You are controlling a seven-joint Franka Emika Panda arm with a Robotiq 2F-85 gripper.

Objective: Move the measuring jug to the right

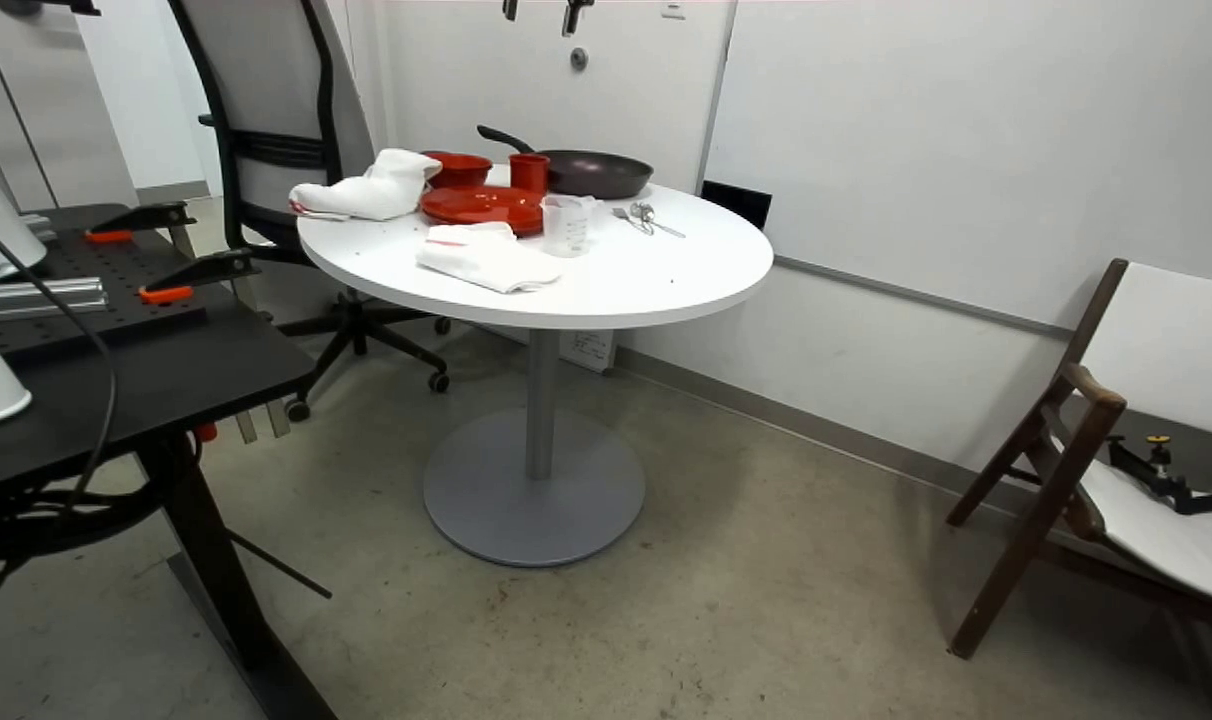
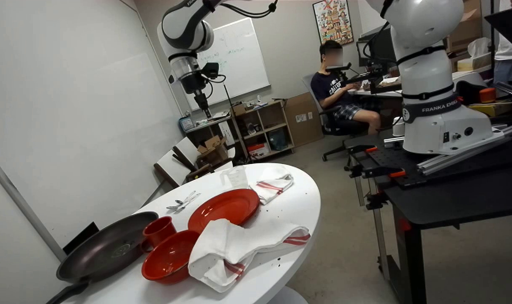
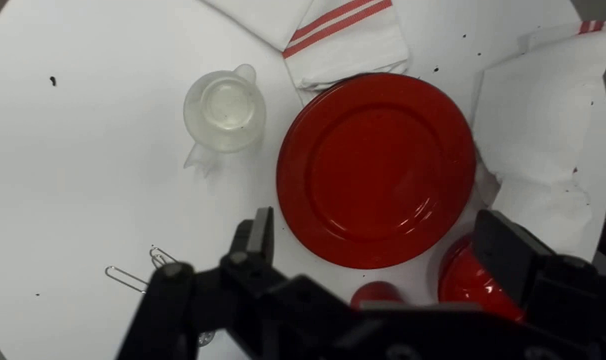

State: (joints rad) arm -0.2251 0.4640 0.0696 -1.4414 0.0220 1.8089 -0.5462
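Observation:
The measuring jug is clear plastic and stands upright on the white round table, left of the red plate in the wrist view. It also shows in both exterior views, beside the plate and a folded towel. My gripper is open and empty, with its fingers spread wide above the plate, cup and bowl area. In an exterior view the gripper hangs high above the table, well apart from the jug. In an exterior view only its fingertips show at the top edge.
A red plate lies right of the jug. A folded towel lies beside both. A red bowl, red cup, dark pan, another towel and cutlery share the table. A whiteboard wall stands behind.

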